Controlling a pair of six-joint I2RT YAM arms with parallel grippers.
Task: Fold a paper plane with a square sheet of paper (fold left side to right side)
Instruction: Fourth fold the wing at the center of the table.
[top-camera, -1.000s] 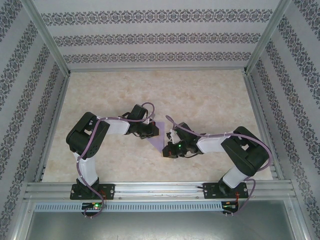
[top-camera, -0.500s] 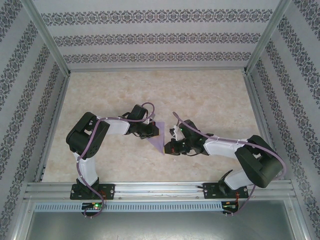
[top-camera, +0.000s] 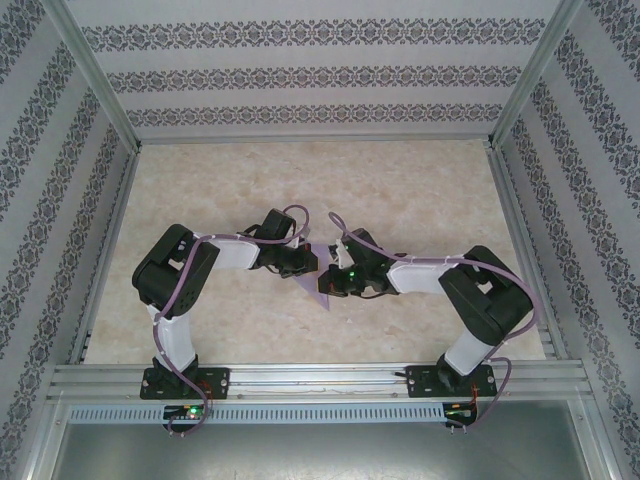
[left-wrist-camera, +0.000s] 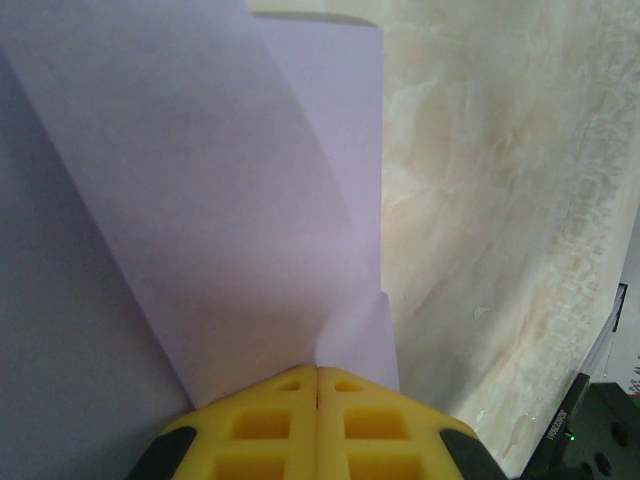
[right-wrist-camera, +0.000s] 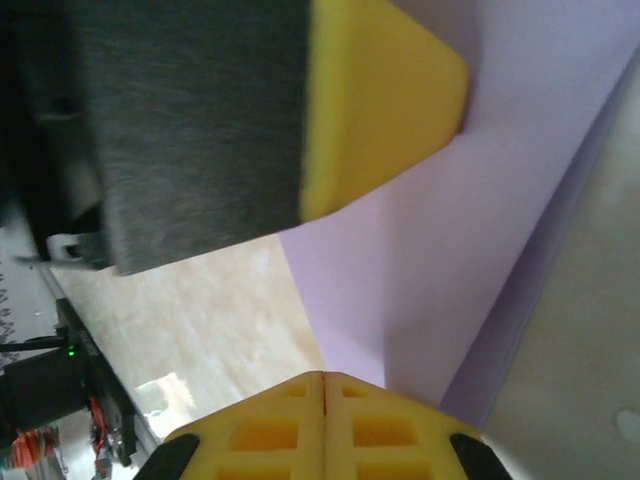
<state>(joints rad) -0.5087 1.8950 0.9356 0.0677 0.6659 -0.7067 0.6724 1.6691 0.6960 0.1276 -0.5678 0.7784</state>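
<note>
The square sheet of paper (top-camera: 321, 293) is lilac and lies folded into a narrow pointed shape on the table, mid-centre, between the two arms. My left gripper (top-camera: 308, 264) is shut, its yellow fingertips (left-wrist-camera: 300, 385) pressed down on the paper (left-wrist-camera: 220, 200) where a folded flap's edge meets them. My right gripper (top-camera: 331, 283) is shut too, its tips resting at the paper's (right-wrist-camera: 450, 250) edge, close to the left gripper's yellow finger (right-wrist-camera: 380, 100). Several overlapping layers show. I cannot tell whether either gripper pinches a layer.
The beige marbled table (top-camera: 400, 190) stretches far beyond the paper. Aluminium frame rails (top-camera: 300, 380) run along the near edge, and patterned walls (top-camera: 320, 80) close in the back and sides.
The right gripper has moved up and left over the paper, closer to the left gripper, with its elbow swinging out and back. The left arm has stayed put.
</note>
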